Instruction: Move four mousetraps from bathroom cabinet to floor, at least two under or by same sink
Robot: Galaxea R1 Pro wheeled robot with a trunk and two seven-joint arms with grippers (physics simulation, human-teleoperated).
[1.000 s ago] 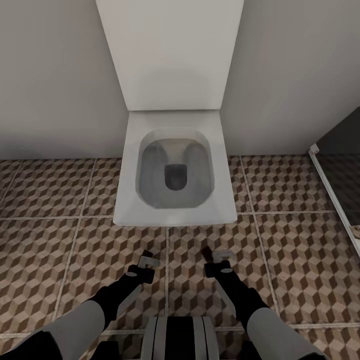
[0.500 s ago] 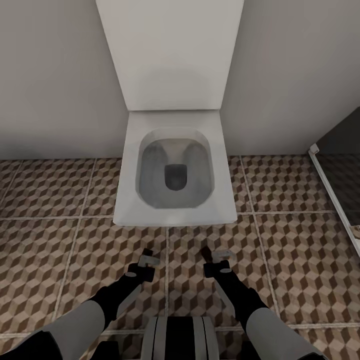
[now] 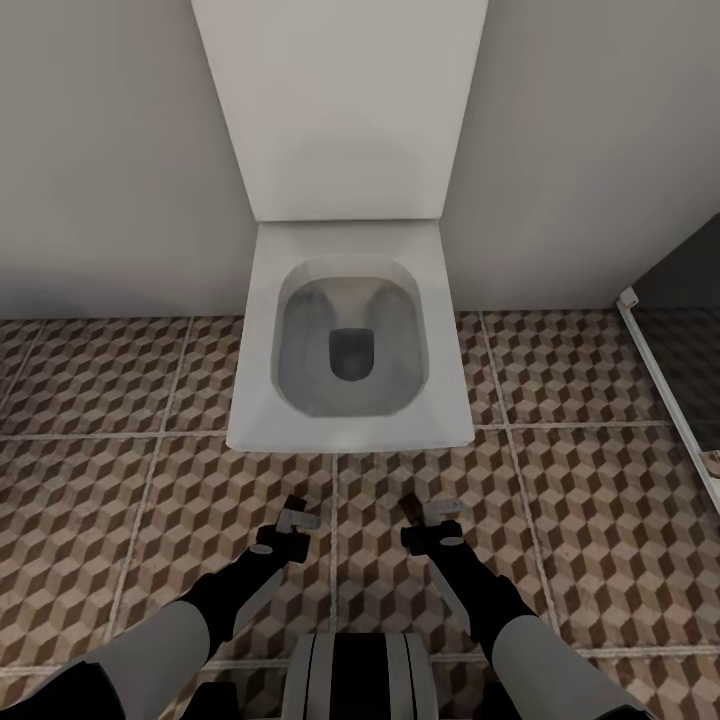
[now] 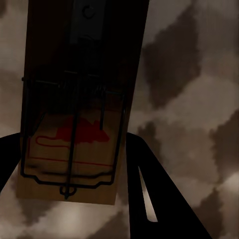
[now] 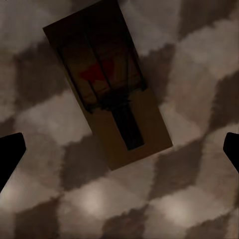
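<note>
Status: two traps are out of the cabinet and at floor level in front of the toilet. No sink appears in the pictures, so the sink condition cannot be confirmed. By the task count, two further traps remain to be fetched.

Left claw: held low over the tiles, left of the toilet's centre line. In the left wrist view, the left trap lies between the dark fingers, its lower end level with them. Whether the fingers press on the board or stand just clear of it cannot be told.

Right claw: held low over the tiles, right of the centre line. It stands wide open, one fingertip at each edge of the right wrist view. The right trap lies flat on the tiles, turned at an angle, apart from both fingertips. This trap appears released
</note>
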